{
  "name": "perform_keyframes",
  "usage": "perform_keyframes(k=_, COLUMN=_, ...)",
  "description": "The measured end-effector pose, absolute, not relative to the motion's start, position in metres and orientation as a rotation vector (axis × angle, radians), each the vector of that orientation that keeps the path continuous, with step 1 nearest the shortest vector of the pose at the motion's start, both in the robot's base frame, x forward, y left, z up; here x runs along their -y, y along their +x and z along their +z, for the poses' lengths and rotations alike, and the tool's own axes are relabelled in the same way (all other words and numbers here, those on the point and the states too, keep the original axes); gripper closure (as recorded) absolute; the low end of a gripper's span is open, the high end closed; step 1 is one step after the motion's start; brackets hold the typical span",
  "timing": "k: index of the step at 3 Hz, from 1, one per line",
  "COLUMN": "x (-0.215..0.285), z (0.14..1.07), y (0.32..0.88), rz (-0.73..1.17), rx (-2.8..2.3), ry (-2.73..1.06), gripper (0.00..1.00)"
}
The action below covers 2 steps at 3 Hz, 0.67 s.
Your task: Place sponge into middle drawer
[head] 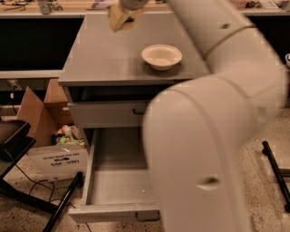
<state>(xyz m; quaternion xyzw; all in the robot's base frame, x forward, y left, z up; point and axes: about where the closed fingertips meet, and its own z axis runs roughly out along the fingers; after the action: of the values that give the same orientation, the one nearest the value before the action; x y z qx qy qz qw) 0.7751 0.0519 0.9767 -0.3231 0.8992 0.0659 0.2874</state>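
Note:
The sponge, yellow foam with a dark top, hangs in my gripper at the top edge of the camera view, held well above the grey cabinet top. The gripper is shut on it and mostly cut off by the frame edge. The middle drawer is pulled out below, open, with its loop handle at the front. The like grey drawer above it is closed. My white arm fills the right side and hides the right part of both drawers.
A cream round bowl sits on the cabinet top to the right of the sponge. A cardboard box with clutter stands on the floor left of the cabinet. Black stand legs lie at the lower left, and another black leg at the right.

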Motion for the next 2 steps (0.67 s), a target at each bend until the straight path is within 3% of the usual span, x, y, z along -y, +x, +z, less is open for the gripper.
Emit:
perform_keyframes(k=1, x=0.002, z=1.068, y=0.711, rz=0.368, rx=-2.216, ry=-0.64, gripper=1.0)
perform_keyframes(k=2, x=-0.017, z=1.131, y=0.618, rz=0.553, rx=-2.049, ry=-0.661, gripper=1.0)
